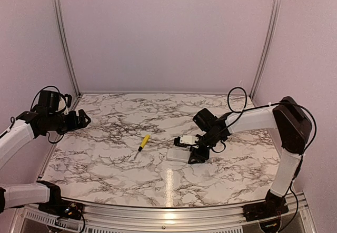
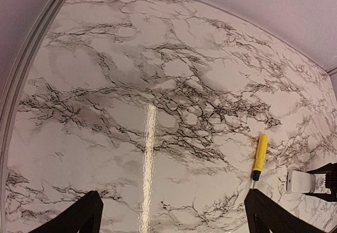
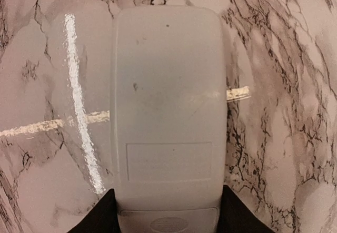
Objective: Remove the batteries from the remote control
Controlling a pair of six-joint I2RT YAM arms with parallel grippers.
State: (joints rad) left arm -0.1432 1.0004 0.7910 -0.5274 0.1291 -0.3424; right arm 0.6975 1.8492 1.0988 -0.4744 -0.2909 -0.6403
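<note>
Since the right jaws pinch the remote control [image 3: 168, 112] at its right end, flat on the tabletop [image 3: 47, 154], hold it square; no batteries showing. Left jaws spread wide, free to assist.

Robot lab booth, marble-print table [image 1: 105, 164], blank walls [image 1: 168, 33], aluminium posts [image 1: 63, 38]

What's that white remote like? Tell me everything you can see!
The remote control is a slim, flat bar of matt white plastic with rounded corners. It lies flat on the marble table. The face showing is plain, with a closed rectangular panel outlined near one end and a small oval mark beyond it. The right gripper pinches that end by its two long edges.
</note>
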